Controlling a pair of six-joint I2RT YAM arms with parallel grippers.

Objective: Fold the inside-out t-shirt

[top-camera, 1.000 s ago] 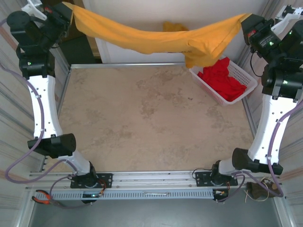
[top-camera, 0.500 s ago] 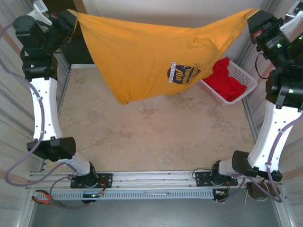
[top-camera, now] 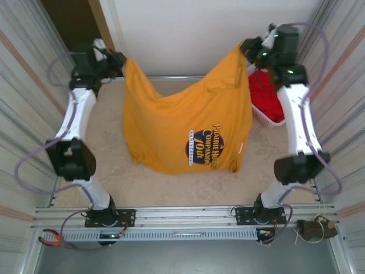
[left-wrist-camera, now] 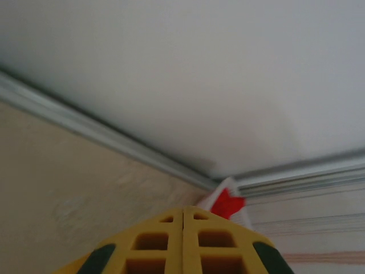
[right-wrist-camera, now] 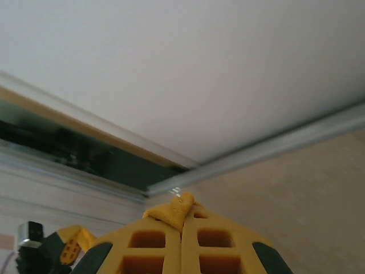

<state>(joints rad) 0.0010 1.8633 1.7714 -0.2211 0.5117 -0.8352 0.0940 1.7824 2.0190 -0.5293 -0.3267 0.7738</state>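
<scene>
The mustard-yellow right-side-out t-shirt (top-camera: 171,123) hangs like a sheet between my two raised grippers, its dark blue and white print (top-camera: 206,147) facing the top camera. At the shirt's upper left corner my left gripper (top-camera: 121,60) is shut on the cloth. The upper right corner is pinched by my right gripper (top-camera: 244,49), also shut. In the left wrist view the yellow fingers (left-wrist-camera: 154,242) are pressed together at the tip of the left gripper (left-wrist-camera: 183,210). A tuft of the t-shirt (right-wrist-camera: 173,209) pokes out at the tip of the right gripper (right-wrist-camera: 181,220). The lower hem droops over the table.
A white basket (top-camera: 272,119) holding a red garment (top-camera: 263,94) stands at the table's right edge, just behind the right arm; it also shows as the basket (left-wrist-camera: 227,202) in the left wrist view. The beige table (top-camera: 102,171) has metal rails around it and walls close on both sides.
Both arms have swung in from the far outer corners toward each other. The shirt, stretched wide and bunched before, now hangs down flat with its print showing.
</scene>
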